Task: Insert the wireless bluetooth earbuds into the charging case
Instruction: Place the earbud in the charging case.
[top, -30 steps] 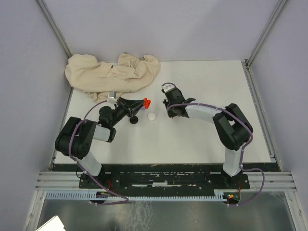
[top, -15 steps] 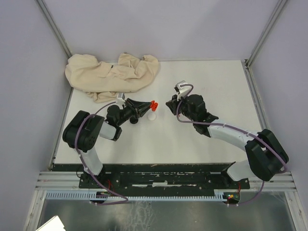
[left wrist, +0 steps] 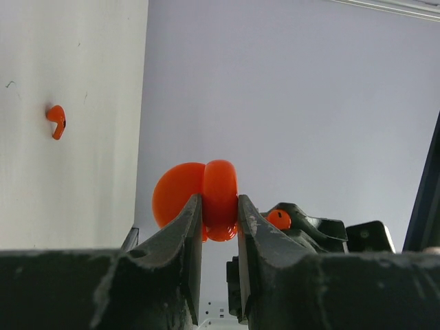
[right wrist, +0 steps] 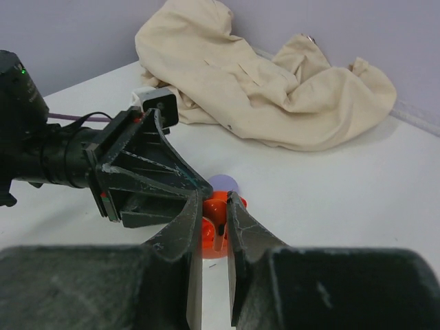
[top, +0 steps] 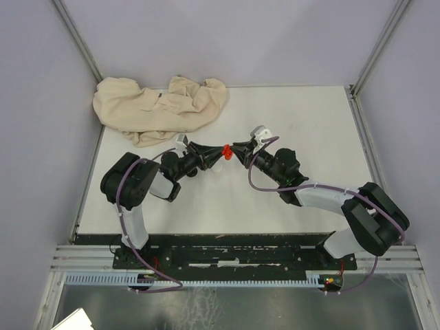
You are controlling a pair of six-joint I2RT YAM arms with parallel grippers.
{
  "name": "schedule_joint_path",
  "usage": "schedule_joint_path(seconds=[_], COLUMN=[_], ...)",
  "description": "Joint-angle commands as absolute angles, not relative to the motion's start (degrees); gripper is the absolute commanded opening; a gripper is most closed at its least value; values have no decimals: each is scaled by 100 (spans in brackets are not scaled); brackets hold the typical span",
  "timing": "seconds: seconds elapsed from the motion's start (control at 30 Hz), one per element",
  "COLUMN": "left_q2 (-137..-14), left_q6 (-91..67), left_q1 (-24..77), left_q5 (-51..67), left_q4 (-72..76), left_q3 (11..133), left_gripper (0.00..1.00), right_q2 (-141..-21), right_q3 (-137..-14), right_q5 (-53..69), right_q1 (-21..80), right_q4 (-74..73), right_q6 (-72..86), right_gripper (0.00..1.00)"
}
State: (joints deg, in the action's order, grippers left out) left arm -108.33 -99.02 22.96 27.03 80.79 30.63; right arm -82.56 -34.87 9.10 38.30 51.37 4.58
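1. Left pincer [top: 214, 154]: it is closed on the red charging case [top: 225, 149], one finger on each flat side. In the left wrist view the case [left wrist: 220, 185] sits at the fingertips, its lid swung open to the left. The case is held off the table [top: 275, 199], over the middle of it.

2. Right pincer [top: 237, 148]: it points at the left pincer tip to tip, and the case lies between them. Its fingers [right wrist: 240, 230] are almost together, with only a narrow gap. The left wrist view shows a red earbud [left wrist: 278, 218] at the tip of this pincer, just right of the case and level with its lower half. You cannot tell from the right wrist view where the earbud ends and the case begins.

3. Second red earbud [left wrist: 56, 121]: it lies loose on the table, well apart from both pincers.

4. Other items: a pale round disc [right wrist: 221, 182] rests on the table just in front and to the left of the case. A crumpled beige cloth [top: 158, 106] lies at the far left corner.
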Motion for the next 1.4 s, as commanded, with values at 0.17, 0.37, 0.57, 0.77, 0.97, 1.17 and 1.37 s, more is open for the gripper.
schedule_joint_path(seconds=[0.17, 0.37, 0.57, 0.77, 0.97, 1.17, 1.37], left_q2=[-11080, -11057, -11031, -11000, -10960, -10925, -10907], left_q6=[-10495, -10566, -10530, -10521, -10516, -10536, -10548], left_q1=[2372, 2380, 2385, 2397, 2394, 2395, 2395], left_q5=[2797, 3020, 3211, 3256, 3286, 3287, 3287], left_q4=[8925, 9010, 9001, 9042, 9040, 9052, 9064], left_q3=[3295, 3360, 3345, 3288, 3314, 3329, 3351], left_gripper=[3, 3, 3, 3, 3, 3, 3], right_q2=[-8582, -8730, -8739, -8732, -8778, -8834, -8857], right_q3=[-3356, -3324, -3307, -3280, -3255, -3237, -3202], right_q5=[1348, 1346, 1324, 1239, 1191, 1159, 1139], right_q1=[3942, 3945, 3938, 3938, 3940, 3943, 3945], right_q4=[6395, 6535, 6583, 6545, 6521, 6535, 6556], right_q6=[-11, -88, -114, -165, -211, -239, -264], right_gripper=[2, 2, 2, 2, 2, 2, 2])
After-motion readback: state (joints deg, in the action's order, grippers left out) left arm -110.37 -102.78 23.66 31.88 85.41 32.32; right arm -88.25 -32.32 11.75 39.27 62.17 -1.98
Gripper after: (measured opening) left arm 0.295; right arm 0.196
